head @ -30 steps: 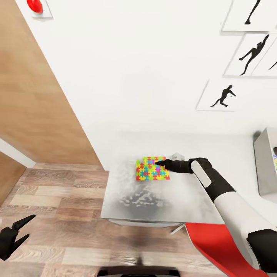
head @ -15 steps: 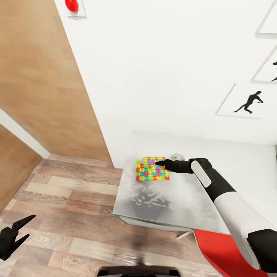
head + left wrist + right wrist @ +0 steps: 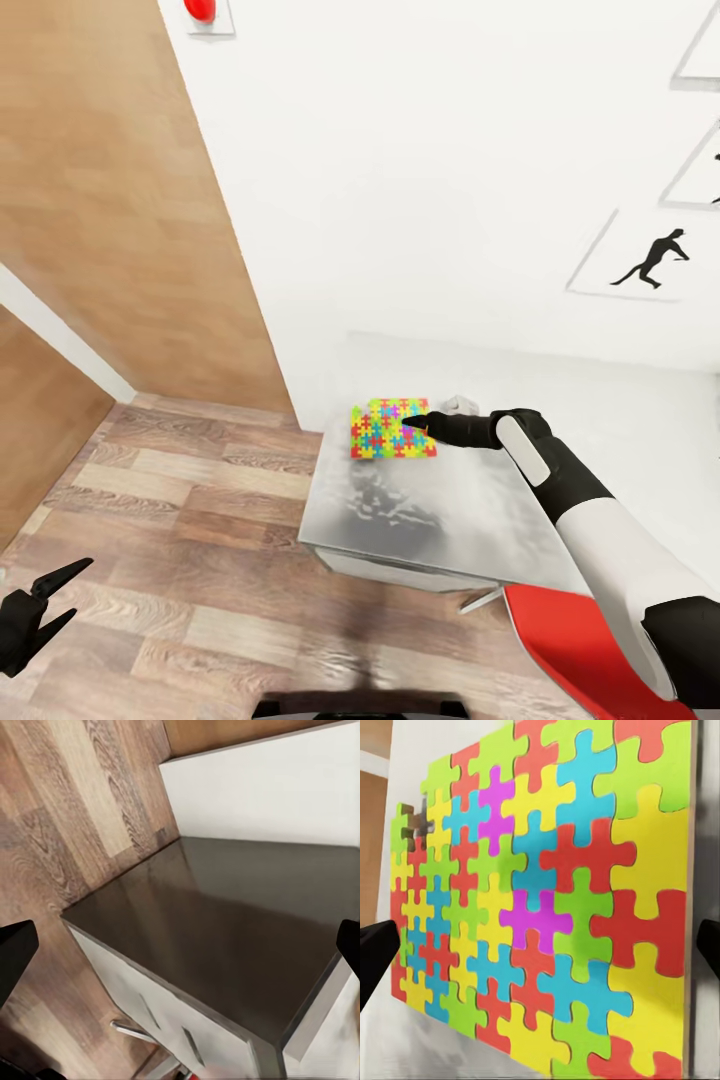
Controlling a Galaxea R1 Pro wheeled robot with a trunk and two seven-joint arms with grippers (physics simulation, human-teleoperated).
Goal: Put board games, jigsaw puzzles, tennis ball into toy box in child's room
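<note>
One jigsaw puzzle, a squarish board of yellow, red, blue and green pieces, is near the left end of the pale grey table. My right gripper reaches in from the right, its tip at the board's right edge. In the right wrist view the puzzle is close up between widely parted fingertips; I cannot tell whether they touch it. My left gripper hangs open and empty low over the floor. The toy box, board games, tennis ball and bed are out of view.
A red chair stands at the table's near right corner. A small white object lies behind the right gripper. A wood-panelled wall rises at left over plank floor. The left wrist view looks down on a dark grey cabinet.
The camera has swung left; the grey bin at the right edge has left the picture. The puzzle has stayed at my right fingertips and now sits nearer the table's left edge.
</note>
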